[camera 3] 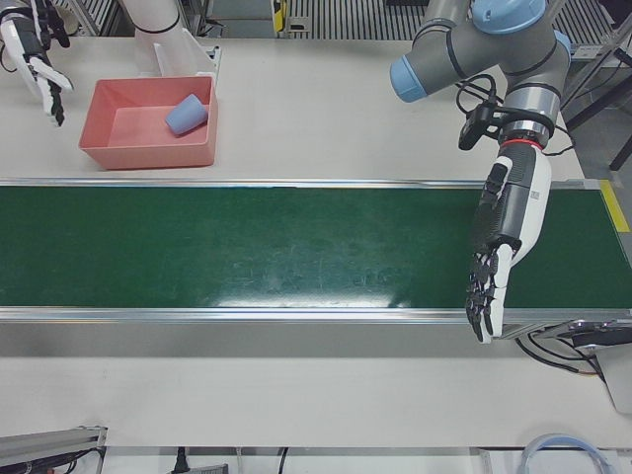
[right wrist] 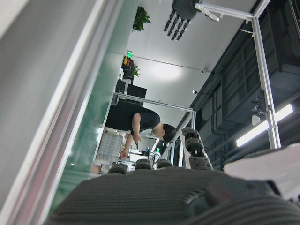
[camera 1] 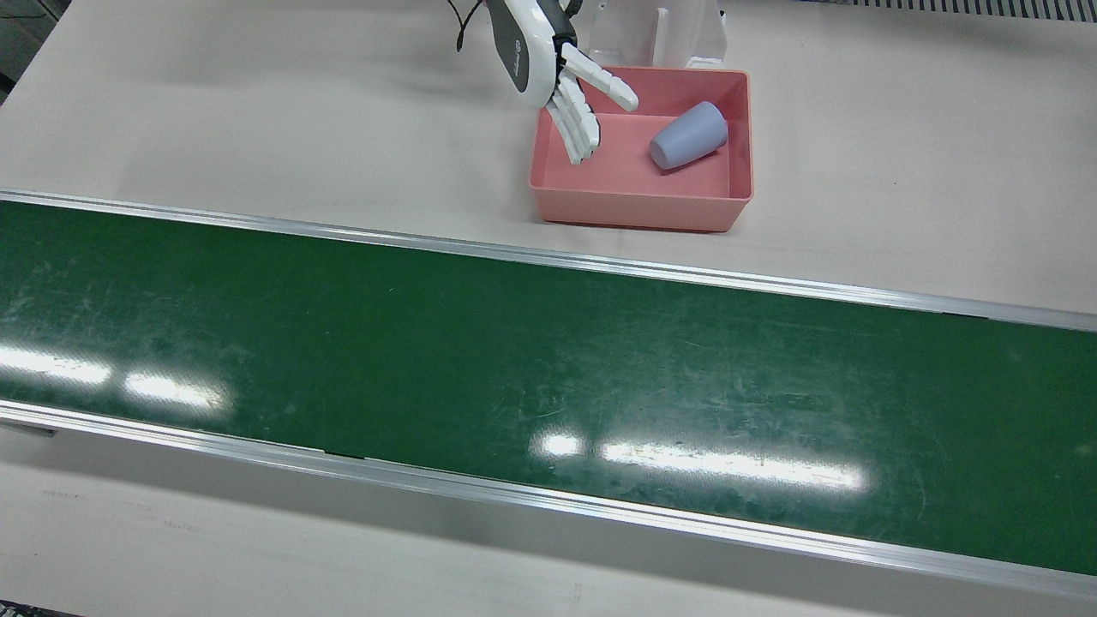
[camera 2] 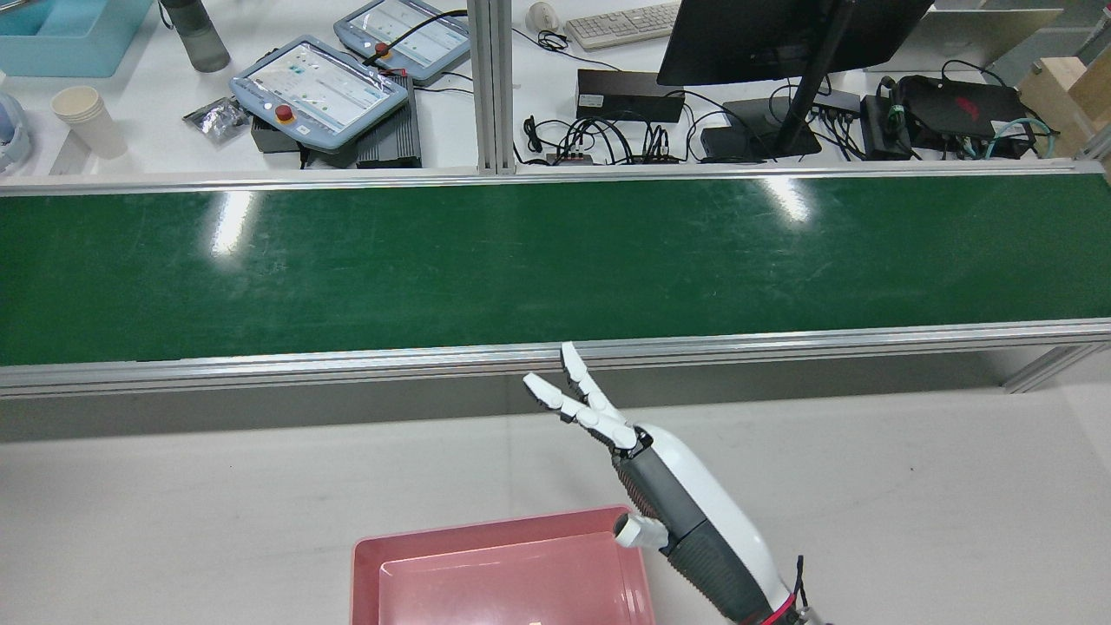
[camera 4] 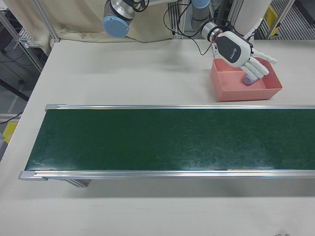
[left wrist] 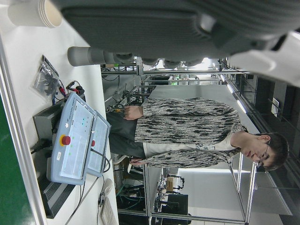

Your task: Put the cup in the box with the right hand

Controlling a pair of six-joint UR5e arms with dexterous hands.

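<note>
A pale blue cup (camera 1: pixel 688 136) lies on its side inside the pink box (camera 1: pixel 640 206), toward its right side; it also shows in the left-front view (camera 3: pixel 186 115) and the right-front view (camera 4: pixel 249 79). My right hand (camera 1: pixel 561 81) is open and empty, fingers spread, above the box's left edge, apart from the cup. It also shows in the rear view (camera 2: pixel 642 469) and the right-front view (camera 4: pixel 243 55). My left hand (camera 3: pixel 499 259) is open and empty, hanging over the far end of the green conveyor belt (camera 3: pixel 247 245).
The green belt (camera 1: pixel 514 377) with aluminium rails crosses the table in front of the box. A white pedestal (camera 1: pixel 664 34) stands right behind the box. Beyond the belt in the rear view are teach pendants (camera 2: pixel 321 82), a monitor (camera 2: pixel 781 35) and cables.
</note>
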